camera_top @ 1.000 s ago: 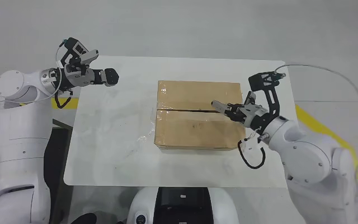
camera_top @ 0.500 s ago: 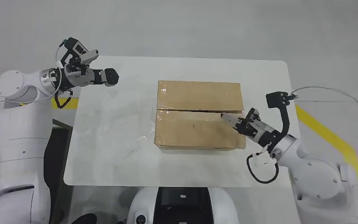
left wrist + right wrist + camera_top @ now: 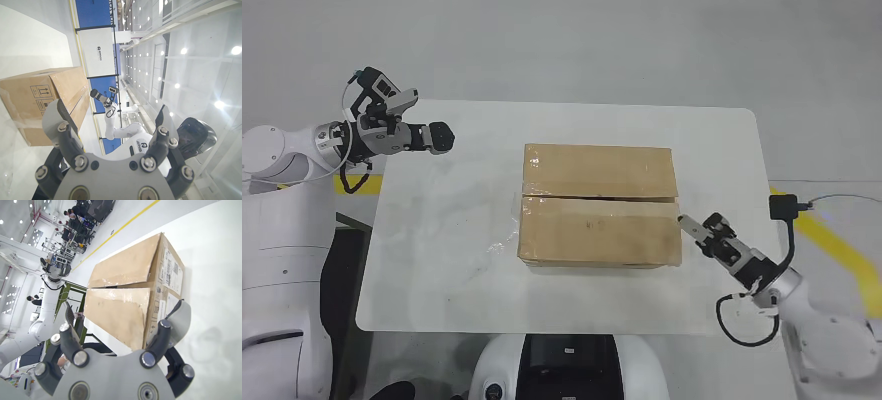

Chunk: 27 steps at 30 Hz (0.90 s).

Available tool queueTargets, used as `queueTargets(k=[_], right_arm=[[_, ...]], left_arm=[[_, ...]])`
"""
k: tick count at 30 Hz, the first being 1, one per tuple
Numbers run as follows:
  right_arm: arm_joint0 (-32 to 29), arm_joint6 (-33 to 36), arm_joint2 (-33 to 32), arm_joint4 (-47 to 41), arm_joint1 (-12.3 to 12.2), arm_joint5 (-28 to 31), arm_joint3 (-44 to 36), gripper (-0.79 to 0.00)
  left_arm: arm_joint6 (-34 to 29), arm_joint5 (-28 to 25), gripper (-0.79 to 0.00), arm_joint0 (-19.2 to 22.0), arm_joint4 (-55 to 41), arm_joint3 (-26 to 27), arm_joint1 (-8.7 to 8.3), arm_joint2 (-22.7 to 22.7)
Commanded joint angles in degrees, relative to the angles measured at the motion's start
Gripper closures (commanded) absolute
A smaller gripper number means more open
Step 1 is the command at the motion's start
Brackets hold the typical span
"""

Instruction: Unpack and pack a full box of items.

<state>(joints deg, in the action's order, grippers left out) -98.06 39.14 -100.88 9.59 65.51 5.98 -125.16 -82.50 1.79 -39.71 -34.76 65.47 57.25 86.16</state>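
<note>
Currently the right gripper [image 3: 700, 226] sits at centre right in the top view, just beside the right end face of the box [image 3: 597, 205]. Its jaws are spread and grasp nothing. From the right wrist view the gripper [image 3: 124, 317] straddles the box's [image 3: 122, 283] near corner edge; contact cannot be confirmed.

Left gripper [image 3: 440, 136]: upper left of the top view, over the corner of the table [image 3: 442, 290], well apart from the box. In the left wrist view the gripper [image 3: 111, 111] is likewise released and empty, with the box [image 3: 47, 91] off to the left of that frame.

Box: middle of the table, both top flaps down, with glossy tape along the centre seam. The seam shows a dark gap towards its right end.

Judgement: the unpacking has barely begun, and flap opening is the step in hand.

- Enter at the gap in the seam, where the tape looks parted.
- Slide one finger under the nearer flap's free edge and close on the cardboard only.
- Swing the flap outward about its fold rather than pulling straight up.
- Risk: leftover tape may drag the whole box, so the left gripper probably ought to brace the far side.
</note>
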Motion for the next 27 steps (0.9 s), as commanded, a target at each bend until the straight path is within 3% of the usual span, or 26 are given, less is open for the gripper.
queueTargets(k=[1, 11, 22, 27], right_arm=[[-0.3, -1.3, 0.3, -1.8, 0.1, 2.3, 2.0, -0.785], [1.6, -3.1, 0.9, -9.9, 0.1, 13.0, 12.8, -0.785], [4.1, -2.4, 3.8, -17.8, 0.2, 23.8, 19.9, -0.785], [6.0, -0.1, 4.6, -19.5, -0.1, 26.0, 21.7, -0.785]], left_arm=[[0.0, 0.0, -0.785, 0.0, 0.0, 0.0, 0.00, 0.0], [0.0, 0.0, -0.785, 0.0, 0.0, 0.0, 0.00, 0.0], [0.0, 0.0, -0.785, 0.0, 0.0, 0.0, 0.00, 0.0], [0.0, 0.0, -0.785, 0.0, 0.0, 0.0, 0.00, 0.0]])
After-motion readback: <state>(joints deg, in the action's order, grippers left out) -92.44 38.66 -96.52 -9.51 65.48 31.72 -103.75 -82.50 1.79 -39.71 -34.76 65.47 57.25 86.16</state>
